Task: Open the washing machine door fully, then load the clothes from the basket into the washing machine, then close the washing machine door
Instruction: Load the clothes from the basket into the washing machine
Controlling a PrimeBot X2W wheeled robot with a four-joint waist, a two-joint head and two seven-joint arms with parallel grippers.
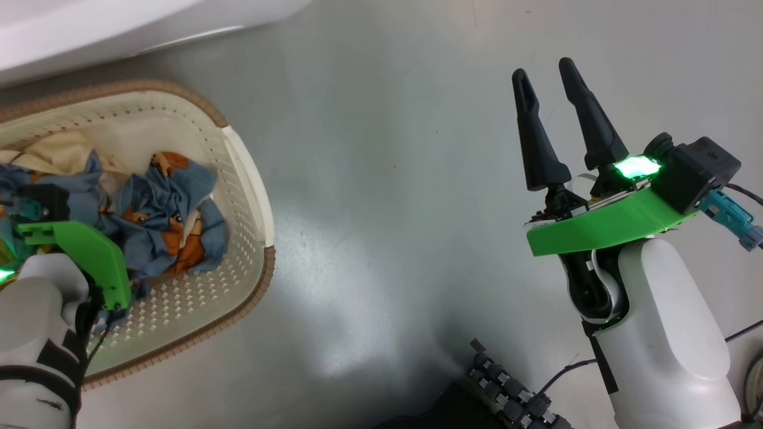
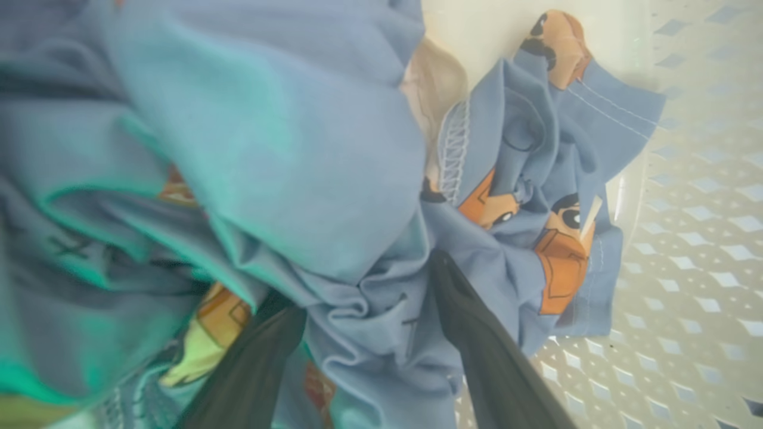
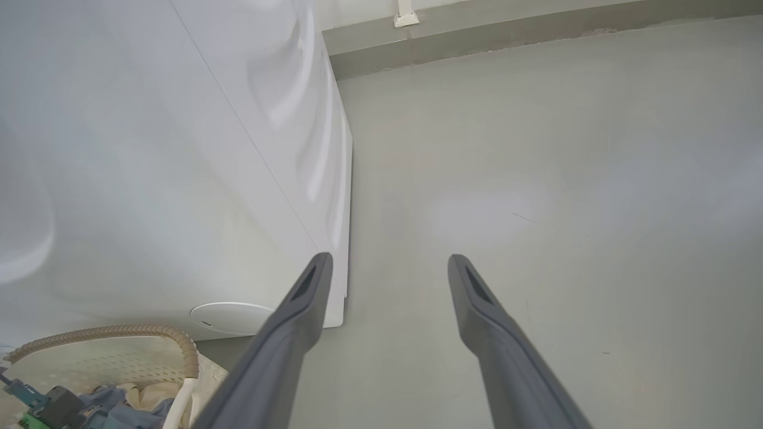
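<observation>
Crumpled clothes (image 2: 298, 149) press right up against the left wrist camera. They are soft light-blue fabric bunched into folds, printed with small cartoon figures in orange and brown. A line of pale stitching runs along one hem, and a patch of cream cloth shows at 12 o'clock. The left pincer (image 2: 366, 283) is pushed down into this pile with its two dark fingers spread wide. A fold of the blue cloth is bunched between them, but they are not clamped on it.

The clothes lie in the basket (image 1: 244, 196), a cream-white plastic tub with rows of small holes in its wall and bottom, rounded corners and a brown woven-look rim. In the head view the basket sits on the grey floor (image 1: 387, 208) at 9 o'clock. The heap fills its left half, with bare perforated bottom showing at 5 o'clock of the heap.

The washing machine (image 1: 89, 30), white and glossy, stands just beyond the basket at 11 o'clock. The right wrist view shows its smooth panels and a round white cap (image 3: 229, 316) low on it, near the basket rim. The right pincer (image 1: 543, 68) is at 2 o'clock in the head view, well apart from the basket and over bare floor, fingers parted and holding nothing.
</observation>
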